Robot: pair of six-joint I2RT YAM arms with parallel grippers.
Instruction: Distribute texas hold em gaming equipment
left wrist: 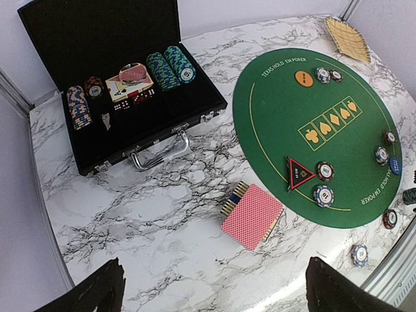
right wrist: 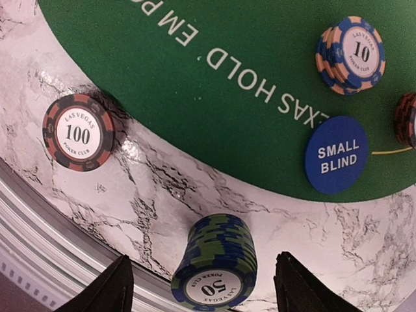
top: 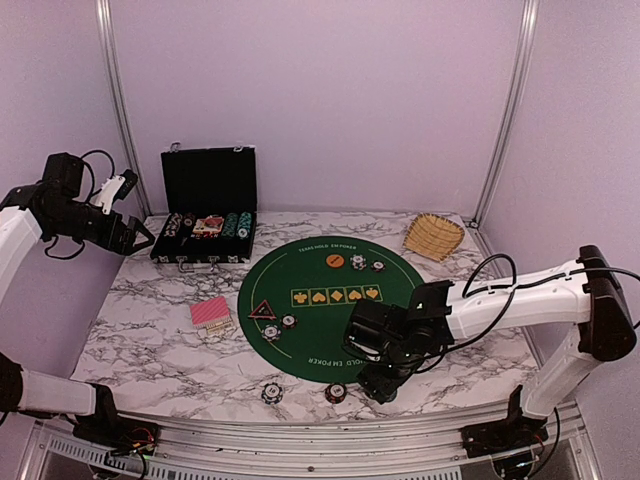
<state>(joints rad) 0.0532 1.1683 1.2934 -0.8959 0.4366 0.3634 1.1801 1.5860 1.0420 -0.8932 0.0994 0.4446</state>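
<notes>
Poker chips [right wrist: 216, 263]: blue-green stack marked 50, on the marble table [right wrist: 169, 182], just off the mat's [right wrist: 227, 78] five o'clock edge.
Right gripper [right wrist: 203, 259]: lowered, fingers straddling the stack with gaps, gripping nothing.
Left gripper [left wrist: 214, 292]: raised, spread wide, empty.
</notes>
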